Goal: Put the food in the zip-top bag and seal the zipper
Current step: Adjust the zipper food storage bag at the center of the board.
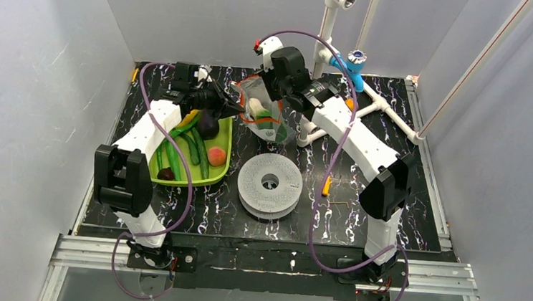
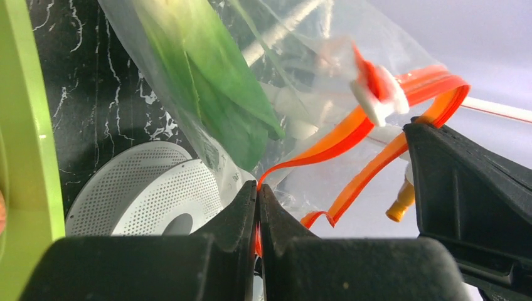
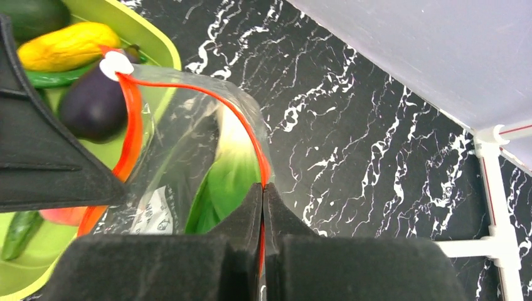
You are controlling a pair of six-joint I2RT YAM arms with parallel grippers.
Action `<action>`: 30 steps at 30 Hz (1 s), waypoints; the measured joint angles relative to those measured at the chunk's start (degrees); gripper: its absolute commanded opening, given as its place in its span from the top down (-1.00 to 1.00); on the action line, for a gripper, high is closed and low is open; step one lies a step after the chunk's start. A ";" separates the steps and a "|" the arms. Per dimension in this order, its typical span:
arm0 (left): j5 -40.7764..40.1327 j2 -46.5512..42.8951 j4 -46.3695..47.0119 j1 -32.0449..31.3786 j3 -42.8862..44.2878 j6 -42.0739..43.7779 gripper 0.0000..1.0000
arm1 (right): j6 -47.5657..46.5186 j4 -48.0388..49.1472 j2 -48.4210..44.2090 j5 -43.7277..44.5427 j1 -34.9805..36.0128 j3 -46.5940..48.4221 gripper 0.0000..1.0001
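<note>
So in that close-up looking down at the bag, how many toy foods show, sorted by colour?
Yellow piece: 1
Purple eggplant: 1
Orange-red fruit, mostly hidden: 1
White-and-green stalk, inside the bag: 1
Green: 3, a dark fat one, a thin one, a cucumber
Total: 7

One bag, one leafy stalk, one orange fruit, perhaps four cucumbers, one disc.
</note>
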 measured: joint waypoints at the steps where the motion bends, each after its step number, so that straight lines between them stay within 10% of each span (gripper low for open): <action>1: 0.00 -0.69 -0.04 0.02 0.00 0.13 1.00 | 0.17 -0.23 -0.69 -0.69 0.00 0.00 0.97; 13: 0.02 -3.40 -0.35 0.02 -0.38 2.43 1.00 | 5.13 -0.29 -4.69 -3.27 0.11 -8.46 0.12; 30: -0.51 -4.06 -3.31 0.24 -2.16 5.54 1.00 | 9.02 0.11 -4.39 -10.75 -0.44 -8.93 0.61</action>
